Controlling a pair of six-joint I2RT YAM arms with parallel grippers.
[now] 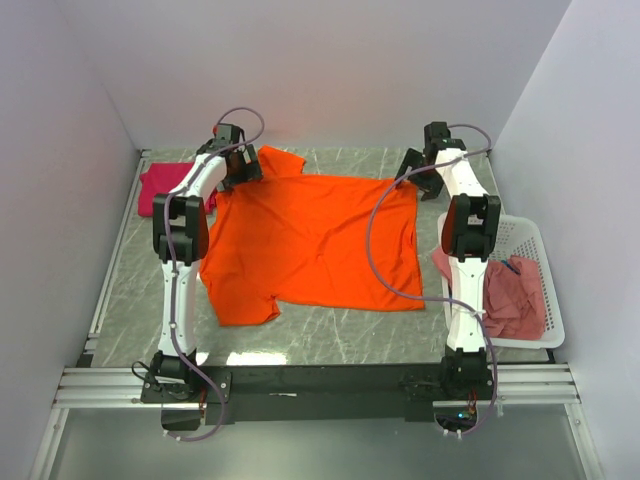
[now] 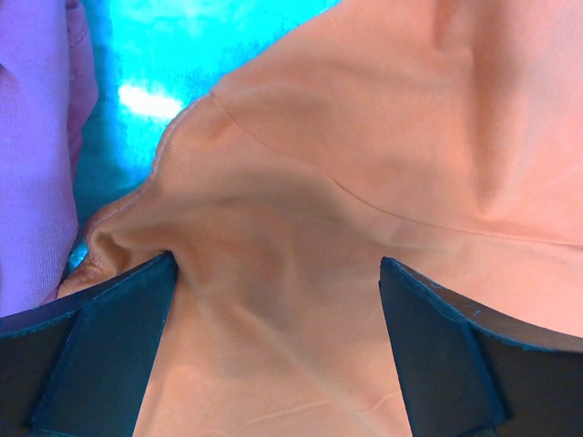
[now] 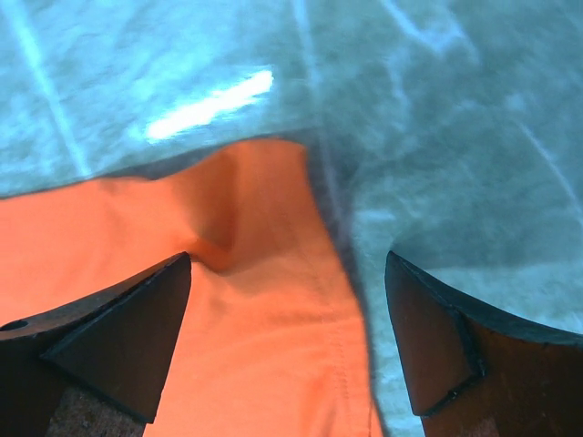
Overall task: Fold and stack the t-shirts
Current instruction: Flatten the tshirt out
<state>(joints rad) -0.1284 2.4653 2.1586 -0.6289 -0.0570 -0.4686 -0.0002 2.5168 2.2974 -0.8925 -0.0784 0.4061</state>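
Observation:
The bright orange t-shirt [image 1: 310,245] lies spread on the marble table, one sleeve at the far left, one at the near left. My left gripper [image 1: 243,170] is open, its jaws wide apart and pressed onto the shirt's far left shoulder [image 2: 301,228]. My right gripper [image 1: 413,172] is open over the shirt's far right corner [image 3: 264,264], one finger on cloth, the other over bare table. A magenta-pink t-shirt [image 1: 165,185] lies folded at the far left; it also shows in the left wrist view [image 2: 36,155]. A dusty rose-pink shirt [image 1: 510,295] lies in the basket.
A white lattice basket [image 1: 535,250] stands at the right edge of the table, beside the right arm. White walls close in the table at the back and both sides. A metal rail runs along the near edge.

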